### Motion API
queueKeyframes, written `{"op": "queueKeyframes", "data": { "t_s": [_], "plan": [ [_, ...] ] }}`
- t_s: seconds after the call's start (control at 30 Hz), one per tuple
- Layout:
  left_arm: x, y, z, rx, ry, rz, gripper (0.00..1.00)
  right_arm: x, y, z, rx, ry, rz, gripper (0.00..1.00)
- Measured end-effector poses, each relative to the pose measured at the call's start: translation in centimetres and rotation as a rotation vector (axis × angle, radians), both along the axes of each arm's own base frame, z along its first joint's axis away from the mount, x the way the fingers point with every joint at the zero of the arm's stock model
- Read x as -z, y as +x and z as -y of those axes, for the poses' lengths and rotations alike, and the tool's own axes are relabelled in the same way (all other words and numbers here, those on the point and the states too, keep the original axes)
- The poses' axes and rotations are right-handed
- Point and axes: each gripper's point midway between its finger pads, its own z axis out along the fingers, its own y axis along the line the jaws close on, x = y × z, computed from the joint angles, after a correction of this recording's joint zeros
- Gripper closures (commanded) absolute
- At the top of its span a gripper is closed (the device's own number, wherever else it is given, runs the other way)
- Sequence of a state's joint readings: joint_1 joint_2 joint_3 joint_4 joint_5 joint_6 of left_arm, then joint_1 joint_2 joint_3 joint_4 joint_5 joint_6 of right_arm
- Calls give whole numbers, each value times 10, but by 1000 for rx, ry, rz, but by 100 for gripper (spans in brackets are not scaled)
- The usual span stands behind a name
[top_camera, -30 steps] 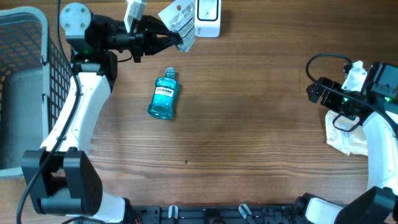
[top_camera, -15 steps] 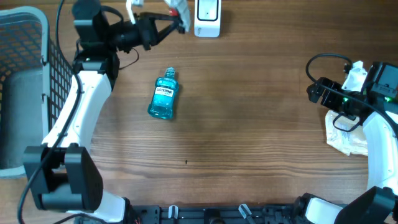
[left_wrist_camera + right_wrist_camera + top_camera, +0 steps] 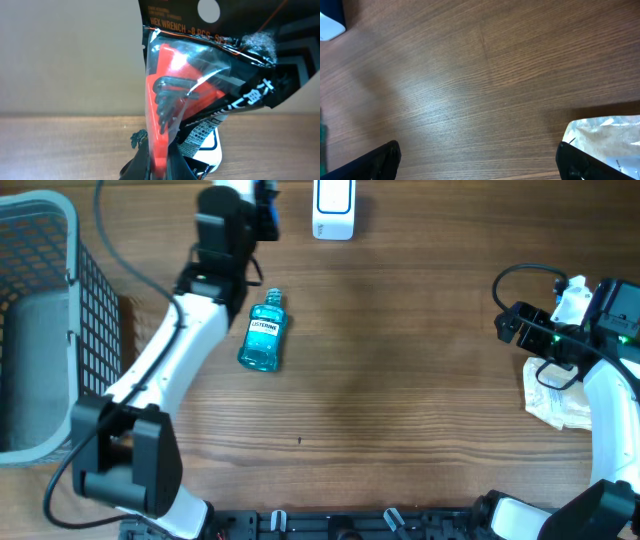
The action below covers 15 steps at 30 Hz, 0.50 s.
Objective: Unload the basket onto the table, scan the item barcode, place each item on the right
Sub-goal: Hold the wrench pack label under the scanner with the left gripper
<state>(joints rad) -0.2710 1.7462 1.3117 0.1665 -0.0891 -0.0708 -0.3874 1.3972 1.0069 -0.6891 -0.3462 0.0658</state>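
One hex-wrench pack point(image 3: 185, 95) is pinched at one end in the left gripper point(image 3: 159, 167), jaws closed on it, at the far edge, just left of the scanner point(image 3: 333, 208). It looks light, with slippery, crinkly film, so the stiff card header probably grips better. The right gripper point(image 3: 477, 159) has its jaws wide and empty.

Hex wrench pack point(image 3: 200, 100) upright, orange insert showing; white scanner point(image 3: 333, 205) lies flat.

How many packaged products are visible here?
3: the orange hex wrench pack in the left gripper; the blue plastic mouthwash bottle on the wooden table; the white crumpled bag by the right arm.
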Motion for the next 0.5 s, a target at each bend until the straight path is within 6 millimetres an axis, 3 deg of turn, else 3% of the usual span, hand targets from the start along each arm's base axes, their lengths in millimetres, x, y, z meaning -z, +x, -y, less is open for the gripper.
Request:
{"op": "queueKeyframes", "data": {
  "t_s": [0.13, 0.27, 0.4, 0.5],
  "plan": [
    [14, 4, 18, 33, 132, 22, 96, -2, 3, 1, 0, -6, 15, 0],
    [51, 17, 18, 41, 243, -29, 96, -4, 6, 2, 0, -12, 29, 0],
    [79, 41, 24, 64, 335, -86, 96, -7, 11, 5, 2, -20, 53, 0],
    [83, 60, 31, 82, 367, -108, 96, -5, 16, 6, 15, -15, 62, 0]
  ]
}}
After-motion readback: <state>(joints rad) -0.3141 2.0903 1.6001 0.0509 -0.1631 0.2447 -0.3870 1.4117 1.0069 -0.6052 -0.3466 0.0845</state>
